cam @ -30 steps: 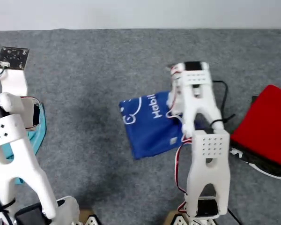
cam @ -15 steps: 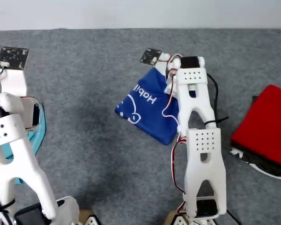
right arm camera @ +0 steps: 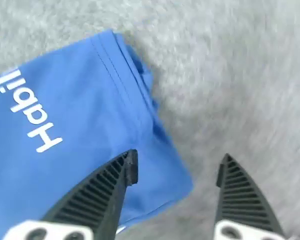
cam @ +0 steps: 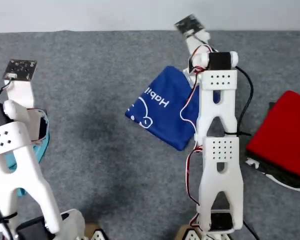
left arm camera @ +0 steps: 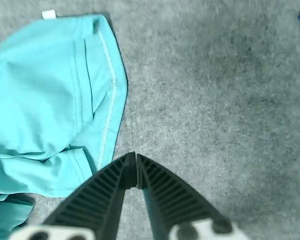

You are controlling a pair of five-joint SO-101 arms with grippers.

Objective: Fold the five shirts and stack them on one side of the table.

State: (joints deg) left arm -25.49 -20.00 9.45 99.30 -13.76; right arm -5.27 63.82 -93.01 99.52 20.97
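Lying folded near the red shirt, the blue shirt looks soft, light and floppy; pinch its doubled hem corner. Above that corner the right gripper gapes wide, empty; the left gripper is closed, apparently on nothing.

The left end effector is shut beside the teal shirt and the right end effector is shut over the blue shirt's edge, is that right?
Not quite: the right end effector is open, not shut; the right wrist view shows its jaws apart over the edge of the blue shirt. The left end effector is indeed shut beside the teal shirt.
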